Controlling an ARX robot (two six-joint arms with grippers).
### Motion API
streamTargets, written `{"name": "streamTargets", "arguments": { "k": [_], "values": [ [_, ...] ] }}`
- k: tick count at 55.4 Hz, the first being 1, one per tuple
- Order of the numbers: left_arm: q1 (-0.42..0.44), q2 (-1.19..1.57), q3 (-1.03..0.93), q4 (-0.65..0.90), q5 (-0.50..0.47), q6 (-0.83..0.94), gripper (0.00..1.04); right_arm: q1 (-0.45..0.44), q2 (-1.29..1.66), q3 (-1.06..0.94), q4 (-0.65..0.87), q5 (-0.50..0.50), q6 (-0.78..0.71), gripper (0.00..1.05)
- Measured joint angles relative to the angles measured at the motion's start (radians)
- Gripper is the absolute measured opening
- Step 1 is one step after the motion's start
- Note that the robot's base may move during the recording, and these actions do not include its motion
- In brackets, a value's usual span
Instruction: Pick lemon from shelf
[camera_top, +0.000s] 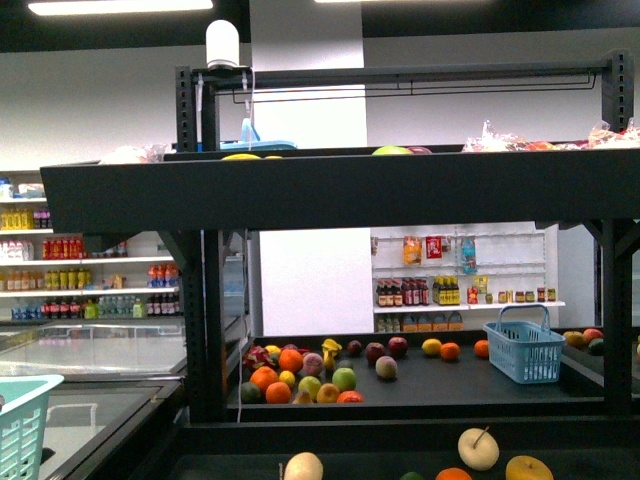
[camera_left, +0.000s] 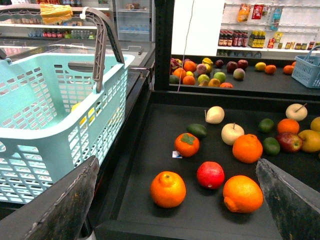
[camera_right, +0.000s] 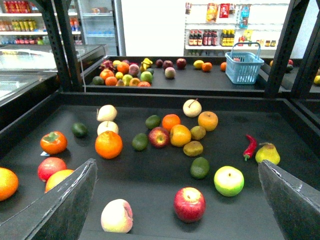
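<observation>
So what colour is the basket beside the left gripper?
Light teal basket with a grey-brown handle, clearest in the left wrist view.

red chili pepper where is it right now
In the right wrist view the chili pepper lies on the shelf, beside the yellow pear, near the green apple.

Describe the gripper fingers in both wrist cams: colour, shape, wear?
Only the fingers show. In the left wrist view, the left gripper has two broad dark grey fingers tapering to blunt tips, matte, with pale scuffs along the edges. The right gripper has matching fingers, dark and speckled. No cables, markings or arm links appear; the front view shows neither arm.
</observation>
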Motion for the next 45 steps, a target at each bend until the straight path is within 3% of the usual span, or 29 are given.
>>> {"name": "streamTargets", "arguments": {
  "k": [45],
  "values": [
    [0.0,0.0,0.0,0.0,0.0,0.0,0.97,0.0,0.0,0.0,0.0,0.0,0.0,0.97]
  ]
}}
